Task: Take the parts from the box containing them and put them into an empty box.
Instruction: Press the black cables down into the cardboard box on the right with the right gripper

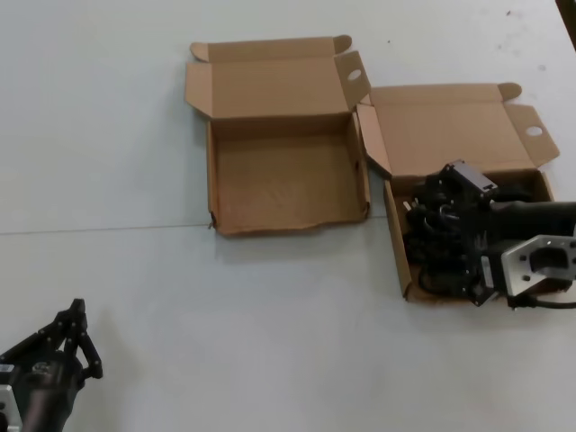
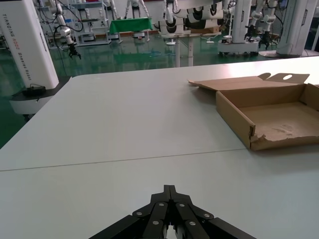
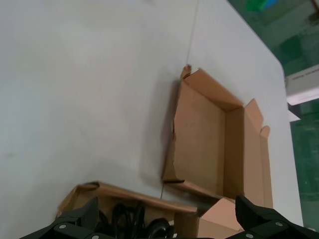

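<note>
The box containing the parts (image 1: 396, 238) stands at the right with its lid (image 1: 450, 126) open. Black power cords (image 1: 427, 256) lie inside it; they also show in the right wrist view (image 3: 124, 221). My right gripper (image 1: 438, 236) is above this box, over the cords, with its jaws wide apart. I cannot tell if it touches them. The empty box (image 1: 288, 180) with the wavy front wall stands left of it. It also shows in the right wrist view (image 3: 199, 144) and the left wrist view (image 2: 279, 117). My left gripper (image 1: 76, 337) is shut and empty near the table's front left (image 2: 169, 190).
The two boxes stand side by side and nearly touch. The white table (image 1: 270, 315) has a seam line running across it under the front part of the empty box. The empty box's front left corner (image 2: 252, 141) is torn.
</note>
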